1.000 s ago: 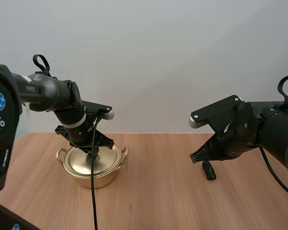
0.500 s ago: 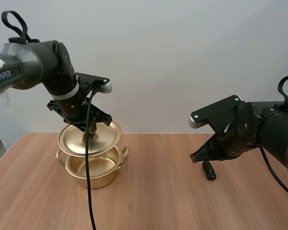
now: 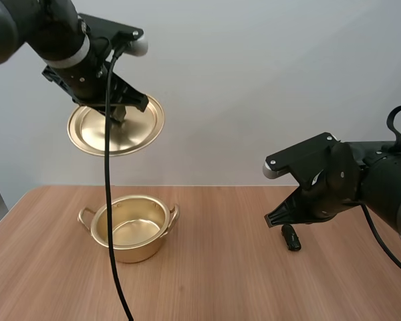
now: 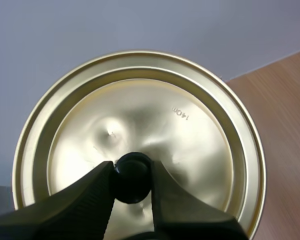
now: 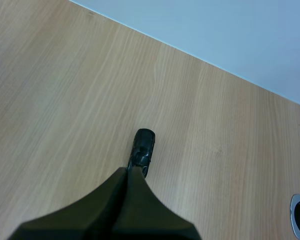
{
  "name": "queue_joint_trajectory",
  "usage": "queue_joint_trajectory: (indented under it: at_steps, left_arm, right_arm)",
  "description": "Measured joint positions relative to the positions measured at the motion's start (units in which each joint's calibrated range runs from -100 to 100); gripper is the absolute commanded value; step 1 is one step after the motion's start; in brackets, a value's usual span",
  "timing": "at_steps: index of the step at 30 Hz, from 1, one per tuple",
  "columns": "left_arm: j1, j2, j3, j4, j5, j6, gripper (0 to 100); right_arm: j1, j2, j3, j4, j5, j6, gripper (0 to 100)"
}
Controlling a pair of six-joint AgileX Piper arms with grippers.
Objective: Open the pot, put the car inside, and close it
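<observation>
Golden metal lid, round, black knob pinched in ribbed left gripper

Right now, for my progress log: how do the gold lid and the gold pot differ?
The round gold metal lid hangs high in the air, pinched by its black knob in the left tool; the gold metal pot stands on the wooden table. The lid is a shallow, tilted disc; the pot is deep, upright and empty, with two side handles. Both are shiny gold metal.
</observation>
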Motion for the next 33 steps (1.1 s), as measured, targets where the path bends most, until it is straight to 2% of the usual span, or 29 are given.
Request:
queue_joint_trajectory:
  at_steps: [3,12,15,20,24,33]
  left_arm:
    - [0.00,0.0,-3.0,0.0,0.0,0.0,0]
    - [0.00,0.0,-3.3,-0.4,0.0,0.3,0]
    - [0.00,0.0,-3.3,-0.4,0.0,0.3,0]
    - [0.00,0.0,-3.3,-1.3,0.0,0.3,0]
    - [0.00,0.0,-3.3,-2.6,0.0,0.3,0]
    - [0.00,0.0,-3.3,-3.5,0.0,1.1,0]
  right_arm:
    - [0.0,0.0,0.0,0.0,0.2,0.0,0]
    - [0.0,2.9,0.0,-1.1,-0.5,0.4,0]
    - [0.0,6.7,-0.3,-3.7,-2.5,1.5,0]
    - [0.0,15.6,-2.0,-11.2,-2.5,8.0,0]
    - [0.0,21.7,-3.2,-14.9,-3.5,10.9,0]
    - [0.0,25.2,-4.2,-11.3,-8.2,9.9,0]
